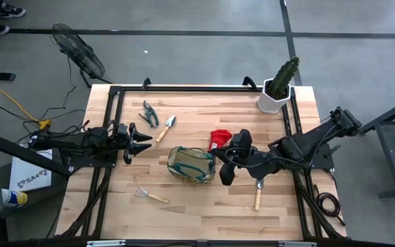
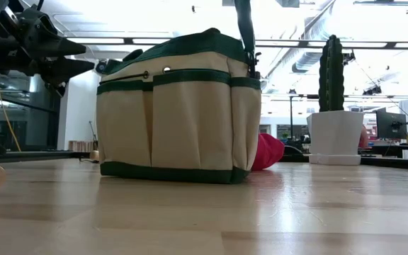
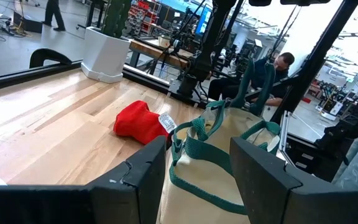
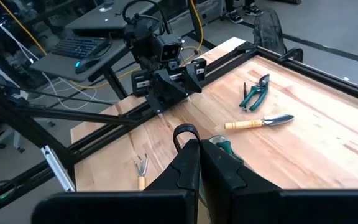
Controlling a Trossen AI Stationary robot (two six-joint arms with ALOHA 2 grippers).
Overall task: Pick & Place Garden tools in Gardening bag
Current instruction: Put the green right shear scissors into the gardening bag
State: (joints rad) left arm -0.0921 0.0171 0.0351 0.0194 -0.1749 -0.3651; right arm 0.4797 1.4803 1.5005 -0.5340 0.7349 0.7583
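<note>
The only lettering I can read is "SA4", dark on a white sheet (image 1: pixel 31 176) lying on the floor just off the table (image 1: pixel 184 206), on my left arm's side. A small white tag (image 3: pixel 166 122) sits on the red glove (image 3: pixel 138 121) beside the gardening bag (image 3: pixel 229 168), but its print is too small for me to make out.

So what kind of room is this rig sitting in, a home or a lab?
Most likely a robotics lab or workshop, not a home. The pale wooden butcher-block table stands on a grey concrete floor, the low view shows exposed silver ceiling ducts, and the left wrist view shows a person seated among other dark equipment frames.
</note>
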